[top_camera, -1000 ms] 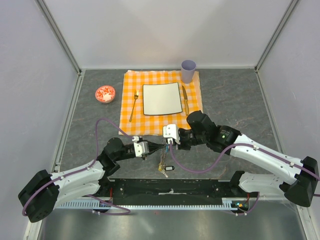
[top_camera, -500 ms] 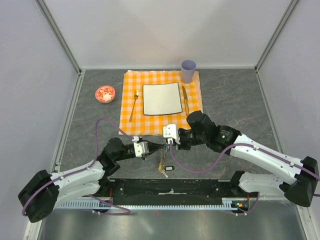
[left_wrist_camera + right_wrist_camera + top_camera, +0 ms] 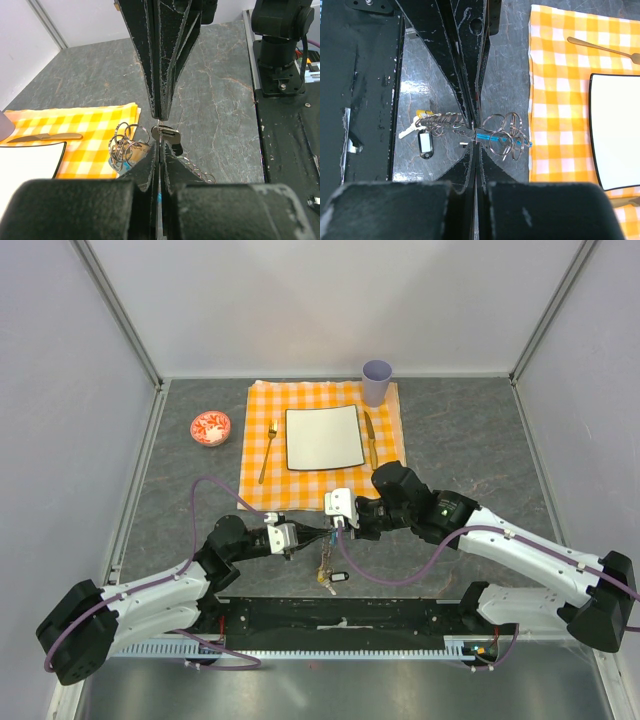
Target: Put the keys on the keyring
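Left gripper (image 3: pixel 159 148) clenched, right gripper (image 3: pixel 476 146) clenched too, black scuffed fingers meeting tip to tip over the table (image 3: pixel 470 440). Where the tips meet sits the keyring (image 3: pixel 501 131): several thin silvery wire loops bunched together, with a turquoise tag (image 3: pixel 503 139) across them. Both sets of tips touch that cluster, but I can't tell which wire each one actually pinches. In the left wrist view a small silvery flat piece sits right at the fingertip seam. From the top view, the keys (image 3: pixel 411 131) are at 6 o'clock from the tips, near the black base rail (image 3: pixel 365 75): a short silver one and a brass-coloured bit, next to a black rectangular fob (image 3: pixel 425 142). They join the loops through a coiled, chain-like run of wire (image 3: pixel 445 119). At 12 o'clock is the orange-and-white checked cloth (image 3: pixel 262 475), its near edge just beside the loops. On it is a white square plate (image 3: pixel 324 437), with a gold fork (image 3: pixel 268 452) at its 9 o'clock and a gold knife (image 3: pixel 370 440) at its 3. A pale lilac cup (image 3: pixel 377 382) is at 1 o'clock and a red-and-white bowl (image 3: pixel 211 427) at 10 o'clock, well apart. Both arms crowd the cluster, and the fingers hide its middle.
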Tool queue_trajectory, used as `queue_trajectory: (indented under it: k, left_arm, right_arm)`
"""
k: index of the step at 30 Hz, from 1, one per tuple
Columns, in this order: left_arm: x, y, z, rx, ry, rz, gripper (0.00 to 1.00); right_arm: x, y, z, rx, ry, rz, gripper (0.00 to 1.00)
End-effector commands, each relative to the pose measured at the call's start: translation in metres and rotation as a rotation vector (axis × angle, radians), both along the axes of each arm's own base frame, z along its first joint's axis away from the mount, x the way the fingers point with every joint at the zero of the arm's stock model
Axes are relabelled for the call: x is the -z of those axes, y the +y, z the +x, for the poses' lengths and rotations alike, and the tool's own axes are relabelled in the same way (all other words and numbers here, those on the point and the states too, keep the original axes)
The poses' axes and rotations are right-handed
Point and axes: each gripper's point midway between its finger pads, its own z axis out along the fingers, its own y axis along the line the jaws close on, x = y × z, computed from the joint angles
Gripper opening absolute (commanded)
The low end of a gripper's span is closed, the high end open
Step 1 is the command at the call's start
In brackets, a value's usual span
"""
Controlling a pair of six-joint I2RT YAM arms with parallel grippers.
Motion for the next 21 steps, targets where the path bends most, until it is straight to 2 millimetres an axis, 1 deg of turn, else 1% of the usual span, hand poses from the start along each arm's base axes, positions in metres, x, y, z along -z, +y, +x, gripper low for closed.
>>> queue_trajectory:
  k: [1, 5, 11, 21]
  left_arm:
    - [-0.034, -0.004, -0.001, 0.019, -0.041, -0.081, 0.02]
    - [-0.034, -0.005, 0.0, 0.017, -0.041, -0.081, 0.02]
    - [-0.033, -0.004, 0.002, 0.001, -0.033, -0.08, 0.02]
    - [-0.032, -0.004, 0.003, -0.002, -0.025, -0.079, 0.02]
  right_arm:
    - [-0.011, 0.008, -0.001, -0.018, -0.01, 0.043, 0.0]
    - [-0.011, 0.008, -0.001, -0.018, -0.01, 0.043, 0.0]
    - [-0.021, 0.004, -0.002, -0.012, -0.031, 0.068, 0.0]
    - [-0.018, 0.004, -0.005, -0.028, -0.017, 0.062, 0.0]
